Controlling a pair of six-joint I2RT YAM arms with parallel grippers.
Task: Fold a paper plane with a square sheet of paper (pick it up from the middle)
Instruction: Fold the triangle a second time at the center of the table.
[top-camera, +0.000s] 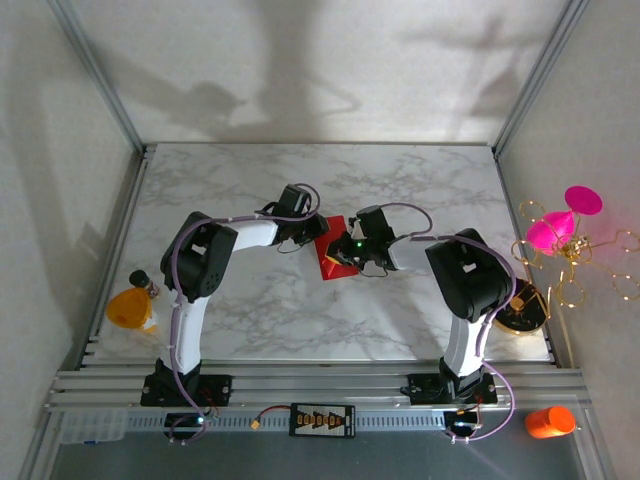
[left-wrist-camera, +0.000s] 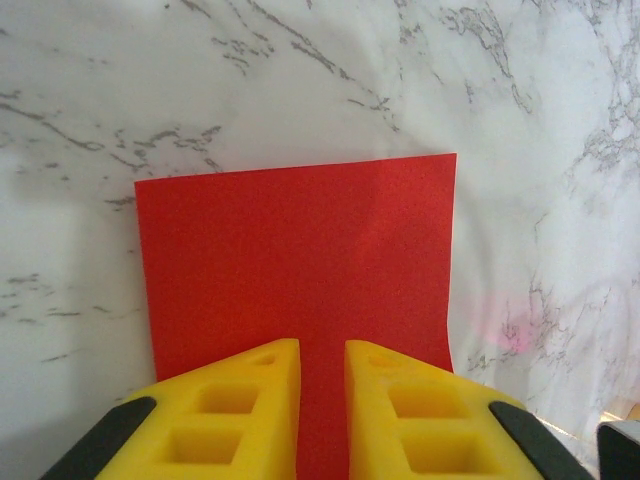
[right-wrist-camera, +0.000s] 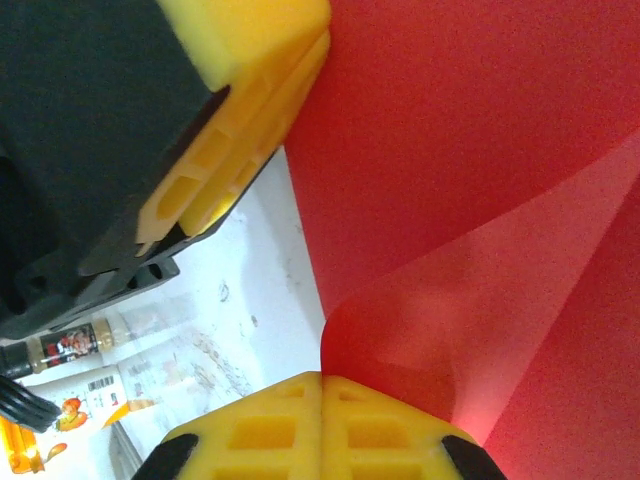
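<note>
At the middle of the marble table, found the right gripper pressed fully together, no gap between the yellow pads, pinching a lifted flap of the square sheet of paper. Noted the flap curling up off the rest of the sheet and arching into the pinch, a paler red on the curled face. Logged the left gripper just opposite, jaws parted by a narrow slot only, tips over the near edge of the sheet, red showing through the slot; could not tell pressing from pinching. Saw from the left wrist a flat red rectangle beyond those tips, far edge straight, marble on three sides. Placed both grippers, from above, nose to nose over the sheet, left at its upper left, right at its right, paper mostly covered by them. Marked, well apart from the sheet, a magenta cone ornament beyond the right table edge, an orange bottle off the near right corner, and an orange-yellow object at the left edge.
</note>
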